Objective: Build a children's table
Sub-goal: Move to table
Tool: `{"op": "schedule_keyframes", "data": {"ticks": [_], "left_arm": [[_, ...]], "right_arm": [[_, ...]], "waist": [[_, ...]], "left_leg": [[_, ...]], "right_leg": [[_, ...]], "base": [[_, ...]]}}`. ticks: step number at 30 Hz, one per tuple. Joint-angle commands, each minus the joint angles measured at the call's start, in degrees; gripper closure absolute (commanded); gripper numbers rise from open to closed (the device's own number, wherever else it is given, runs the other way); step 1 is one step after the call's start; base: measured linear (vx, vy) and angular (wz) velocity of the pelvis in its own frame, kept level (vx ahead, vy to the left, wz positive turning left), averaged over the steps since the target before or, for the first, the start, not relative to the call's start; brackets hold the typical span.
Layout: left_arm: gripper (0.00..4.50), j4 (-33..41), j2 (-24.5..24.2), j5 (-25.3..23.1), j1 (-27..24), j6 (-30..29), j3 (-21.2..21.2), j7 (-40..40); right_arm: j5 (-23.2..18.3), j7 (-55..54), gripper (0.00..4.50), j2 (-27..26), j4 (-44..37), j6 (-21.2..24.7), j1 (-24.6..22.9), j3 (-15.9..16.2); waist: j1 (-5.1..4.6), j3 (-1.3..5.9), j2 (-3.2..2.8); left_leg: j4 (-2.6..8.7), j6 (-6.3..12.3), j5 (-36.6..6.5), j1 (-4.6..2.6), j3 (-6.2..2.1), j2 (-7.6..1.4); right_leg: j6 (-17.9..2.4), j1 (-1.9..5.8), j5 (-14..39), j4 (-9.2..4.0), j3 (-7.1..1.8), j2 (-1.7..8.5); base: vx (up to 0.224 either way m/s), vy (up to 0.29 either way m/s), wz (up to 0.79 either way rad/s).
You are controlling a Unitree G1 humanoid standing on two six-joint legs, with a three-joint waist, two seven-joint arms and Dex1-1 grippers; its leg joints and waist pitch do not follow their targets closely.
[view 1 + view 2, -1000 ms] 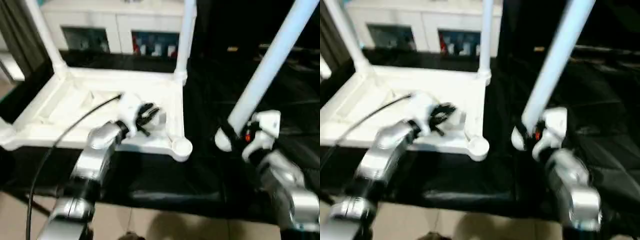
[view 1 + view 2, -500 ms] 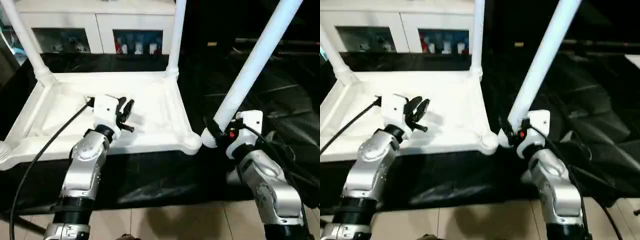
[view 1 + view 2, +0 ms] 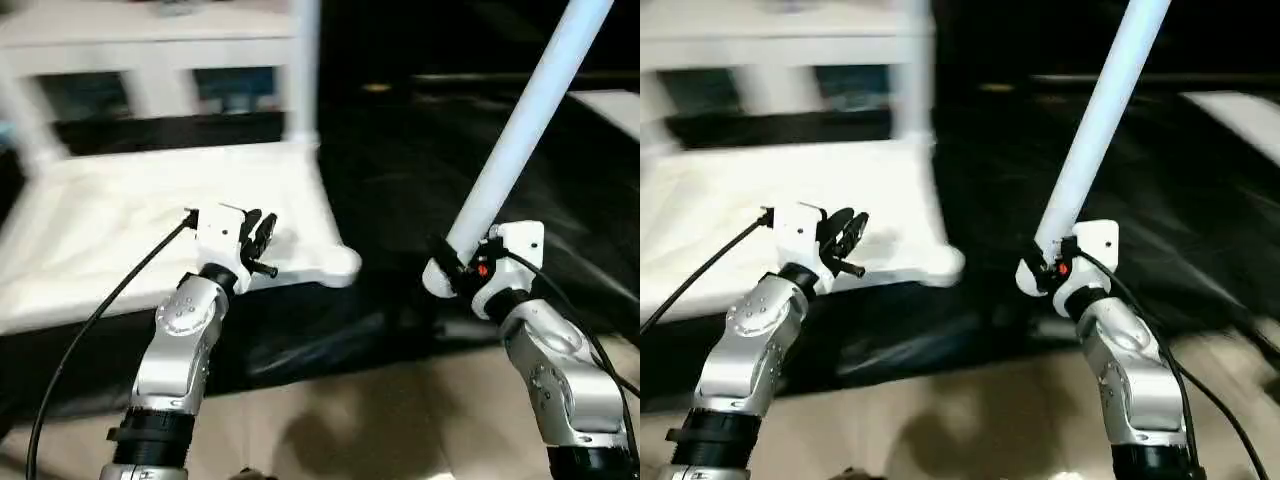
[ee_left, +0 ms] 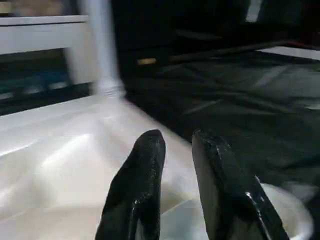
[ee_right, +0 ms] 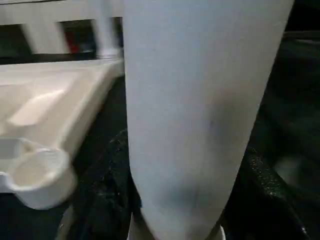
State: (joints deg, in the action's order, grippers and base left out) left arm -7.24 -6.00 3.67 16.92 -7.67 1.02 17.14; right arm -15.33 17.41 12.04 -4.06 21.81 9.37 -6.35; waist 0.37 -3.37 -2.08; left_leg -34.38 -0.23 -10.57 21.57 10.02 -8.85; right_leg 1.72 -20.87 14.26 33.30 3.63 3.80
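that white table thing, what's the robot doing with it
It is putting together a children's table. The white tabletop lies upside down on the black-sheeted table, with a leg standing in each far corner socket. The right gripper holds another leg near its lower end, tilted. The near corner socket is empty. The left gripper hovers over the tabletop, holding nothing.

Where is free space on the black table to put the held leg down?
The black sheet looks bare between the white tabletop and the held leg, and beyond the leg. Around the near corner socket, the left gripper crowds it.
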Motion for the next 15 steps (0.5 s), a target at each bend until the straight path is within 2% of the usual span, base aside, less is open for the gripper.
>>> {"op": "schedule_keyframes", "data": {"ticks": [1,2,3,4,5,6,7,8,9,10,11,12,13,14,15], "left_arm": [[3.31,1.5,0.0,0.4,-0.3,-0.7,-0.6,-0.1],[3.31,1.7,-0.1,0.5,-0.4,-0.9,-0.4,-0.3],[3.31,1.8,-0.1,0.6,-0.4,-1.0,-0.4,-0.4],[3.31,2.0,-0.1,0.7,-0.5,-1.1,-0.2,-0.4],[3.31,2.1,-0.1,0.7,-0.5,-1.1,-0.2,-0.4],[3.31,2.4,-0.2,0.7,-0.7,-1.3,0.0,-0.6],[3.31,2.4,-0.2,0.7,-0.7,-1.3,0.0,-0.6],[3.31,2.6,-0.2,0.7,-0.7,-1.3,0.0,-0.7],[3.31,2.9,-0.2,0.7,-1.0,-1.4,0.1,-0.8],[3.31,3.1,-0.2,0.6,-1.1,-1.4,0.1,-1.1],[3.31,3.4,-0.3,0.5,-1.3,-1.5,0.1,-1.4],[3.31,3.7,-0.2,0.5,-1.5,-1.6,0.1,-1.4],[3.31,3.8,-0.3,0.5,-1.6,-1.6,0.1,-1.5],[3.31,3.9,-0.3,0.4,-1.7,-1.7,0.1,-1.5],[3.31,4.1,-0.3,0.4,-1.8,-1.7,0.1,-1.6]], "right_arm": [[0.0,0.1,2.61,0.4,-0.2,-0.6,0.6,-0.2],[-0.2,0.5,2.61,0.3,-0.3,-0.5,0.6,0.0],[-0.1,1.1,2.61,0.5,-0.4,-0.4,0.5,0.5],[0.0,1.9,2.61,0.9,-0.7,-0.3,0.4,1.3],[0.3,2.4,2.61,1.2,-0.8,-0.3,0.3,2.0],[1.6,4.1,2.61,2.3,-1.4,-0.3,0.0,4.4],[1.6,4.1,2.61,2.3,-1.4,-0.3,0.0,4.4],[2.4,4.7,2.61,2.7,-1.5,-0.5,-0.2,5.6],[3.2,5.8,2.61,3.2,-1.6,-0.9,-0.5,7.2],[3.4,6.5,2.61,3.4,-1.5,-1.0,-0.6,7.9],[3.4,7.2,2.61,3.5,-1.3,-1.1,-0.6,8.5],[3.4,7.5,2.61,3.5,-1.2,-1.2,-0.6,8.7],[3.6,7.5,2.61,3.5,-1.2,-1.3,-0.6,8.7],[3.7,7.5,2.61,3.5,-1.2,-1.4,-0.6,8.8],[3.7,7.9,2.61,3.7,-1.2,-1.6,-0.6,9.0]], "waist": [[-0.88,2.96,0.22],[-1.74,2.52,0.36],[-2.17,2.4,0.49],[-2.73,2.19,0.57],[-3.5,1.79,0.4],[-2.88,1.68,1.68],[-2.7,1.45,-0.03],[-3.01,2.07,-0.24],[-3.36,1.99,1.48],[-2.79,1.91,1.74],[-1.62,1.93,2.43],[-1.3,1.6,1.91],[-0.84,1.12,0.78],[-1.21,1.49,-0.32],[-1.77,2.06,-0.88]], "left_leg": [[6.82,-6.56,-42.0,-2.14,-4.24,-4.08],[6.61,-5.35,-41.7,-1.67,-4.07,-3.67],[6.39,-4.78,-41.9,-1.92,-3.96,-3.47],[5.85,-3.73,-41.7,-2.7,-3.7,-3.14],[5.64,-3.35,-42.1,-3.53,-3.7,-3.26],[6.48,-1.43,-39.7,0.91,-4.87,-2.05],[8.61,-0.16,-39.9,5.23,-5.15,-0.89],[8.21,0.25,-37.8,4.01,-5.83,0.01],[4.08,0.67,-32.4,1.55,-5.8,0.26],[1.89,1.56,-28.2,0.91,-5.26,0.04],[-0.49,4.39,-19.0,1.91,-4.83,-1.22],[-0.57,4.95,-16.5,2.16,-4.77,-1.71],[1.29,5.08,-17.3,2.12,-5.17,-2.48],[4.08,4.56,-22.8,0.64,-6.33,-2.39],[5.16,5.63,-24.9,-1.43,-8.02,-2.54]], "right_leg": [[-4.3,2.34,24.0,-4.75,-1.48,4.91],[-4.3,2.98,27.6,-5.55,-0.72,4.66],[-3.9,2.95,30.2,-6.04,-0.4,4.68],[-3.3,2.72,34.3,-6.88,0.0,4.64],[-3.7,2.58,34.4,-7.4,0.59,4.56],[-3.0,6.05,35.0,-7.09,2.3,6.14],[-0.2,10.34,36.9,-3.0,3.34,5.51],[-0.9,9.46,32.8,-2.4,2.63,5.42],[-3.2,7.1,39.6,-7.75,2.57,9.07],[-4.5,7.0,43.0,-9.34,2.34,10.91],[-6.3,8.51,43.9,-10.43,2.07,13.21],[-6.9,9.04,42.8,-10.62,2.75,13.28],[-7.1,9.58,38.4,-9.78,4.76,10.96],[-7.3,8.82,31.1,-6.9,6.59,6.04],[-7.9,7.66,25.3,-4.72,6.8,3.63]], "base": [[0.024,0.069,-0.34],[0.006,0.044,-0.29],[0.006,0.044,-0.29],[0.021,0.02,-0.19],[0.0,0.0,0.0],[0.0,0.0,0.0],[0.0,0.0,0.0],[0.041,-0.018,0.5],[0.041,-0.018,0.5],[0.089,-0.041,0.67],[0.101,-0.029,0.65],[0.101,-0.029,0.65],[0.107,0.003,0.66],[0.142,0.013,0.76],[0.142,0.013,0.76]]}}
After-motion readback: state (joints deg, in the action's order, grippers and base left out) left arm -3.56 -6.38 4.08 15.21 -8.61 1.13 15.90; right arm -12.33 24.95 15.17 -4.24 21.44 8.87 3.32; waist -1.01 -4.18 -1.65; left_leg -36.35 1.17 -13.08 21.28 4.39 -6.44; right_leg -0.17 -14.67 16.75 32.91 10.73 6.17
